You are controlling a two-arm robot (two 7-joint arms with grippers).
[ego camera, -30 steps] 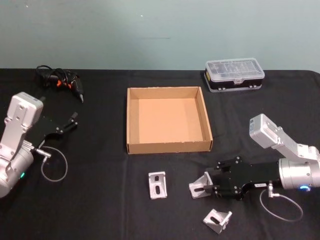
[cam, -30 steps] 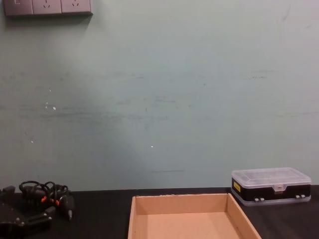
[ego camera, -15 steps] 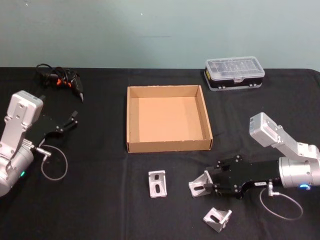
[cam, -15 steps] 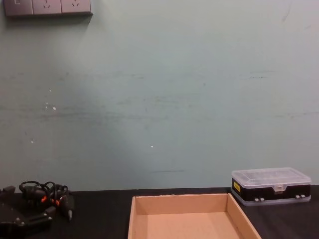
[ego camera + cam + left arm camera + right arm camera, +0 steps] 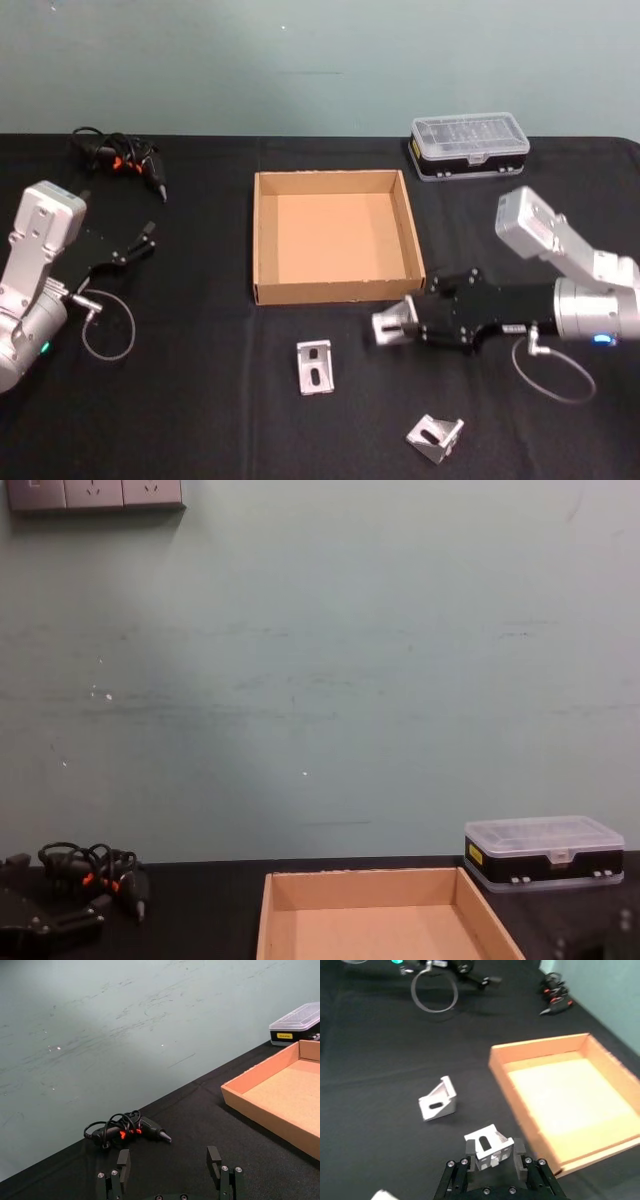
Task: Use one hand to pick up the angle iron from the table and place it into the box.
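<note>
Black table (image 5: 200, 420) spans the whole workspace. Tan cardboard box (image 5: 335, 294) sits mid-table, open top, nothing inside. Right gripper (image 5: 410, 323) reaches in from the right, low, just in front of the box's near wall by its right corner. Its fingers are clenched on an angle iron (image 5: 388, 322), one finger on each side of the bracket, slotted face up in the right wrist view (image 5: 489, 1146). The piece is outside the box, close to that near wall. Left gripper (image 5: 143, 242) is parked at the table's left, well apart from the box, fingers spread with nothing between them. Clear-lidded plastic case (image 5: 469, 146) is at far right, behind the box. Black corded tool (image 5: 120, 160) lies far left. Second angle iron (image 5: 314, 367) lies on the table in front of the box. Third angle iron (image 5: 435, 438) lies nearer the front edge.
</note>
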